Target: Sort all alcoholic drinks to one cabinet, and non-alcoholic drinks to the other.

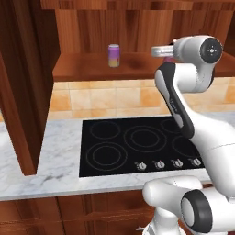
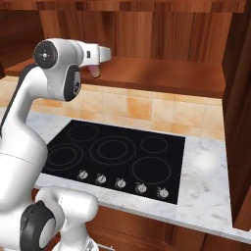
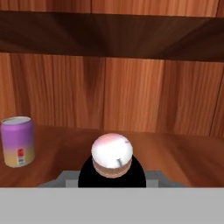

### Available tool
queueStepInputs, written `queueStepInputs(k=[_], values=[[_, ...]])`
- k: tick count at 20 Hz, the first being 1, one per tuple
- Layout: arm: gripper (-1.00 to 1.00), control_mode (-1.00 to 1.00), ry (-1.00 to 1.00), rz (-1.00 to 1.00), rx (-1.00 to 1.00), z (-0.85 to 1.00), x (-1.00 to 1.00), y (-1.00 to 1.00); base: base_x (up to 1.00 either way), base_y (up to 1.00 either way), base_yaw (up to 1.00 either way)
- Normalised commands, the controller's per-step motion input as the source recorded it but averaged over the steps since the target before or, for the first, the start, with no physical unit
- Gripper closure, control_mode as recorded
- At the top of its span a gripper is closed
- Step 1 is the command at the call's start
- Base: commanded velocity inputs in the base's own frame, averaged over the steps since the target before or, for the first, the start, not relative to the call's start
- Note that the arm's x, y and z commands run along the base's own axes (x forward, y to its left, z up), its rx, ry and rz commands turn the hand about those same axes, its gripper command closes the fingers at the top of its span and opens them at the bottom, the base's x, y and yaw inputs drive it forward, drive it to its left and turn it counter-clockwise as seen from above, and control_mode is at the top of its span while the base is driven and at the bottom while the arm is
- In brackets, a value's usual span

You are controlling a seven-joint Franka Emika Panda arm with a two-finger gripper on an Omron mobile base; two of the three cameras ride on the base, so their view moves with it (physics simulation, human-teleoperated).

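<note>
The pink bottle sits at the bottom centre of my hand view, seen end-on: a rounded pinkish-white end with a black part around it, pointing at the camera. The claw is clamped on the pink bottle, with a grey finger showing on each side of the black part. In the right base view I can see a little of the pink bottle poking down under the white hand in the upper left of the frame, level with the front edge of the cabinet shelf. In the left base view the hand is at the upper right, its tip reaching left over the shelf.

The purple can stands upright on that shelf, near the top centre of the left base view, well apart from the hand. In the hand view the can is at the left edge, standing on the shelf floor, to the left of the bottle and not touching it. Behind both runs the streaked wooden back wall of the cabinet.

Below the shelf, in the middle of both base views, lies the black cooktop set into a marble counter, with tan tiles between counter and shelf.
</note>
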Motion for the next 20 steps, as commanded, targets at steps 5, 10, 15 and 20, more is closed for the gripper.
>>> queueStepInputs(k=[5,10,15,20], values=[[1.0,-1.0,0.0,0.0,0.0,-0.21,0.45,0.0,0.0,0.0,0.0],[1.0,-1.0,0.0,0.0,0.0,-0.14,0.5,0.0,0.0,0.0,0.0],[1.0,-1.0,0.0,0.0,0.0,-0.02,0.45,0.0,0.0,0.0,0.0],[1.0,-1.0,0.0,0.0,0.0,0.0,0.39,0.0,0.0,0.0,0.0]])
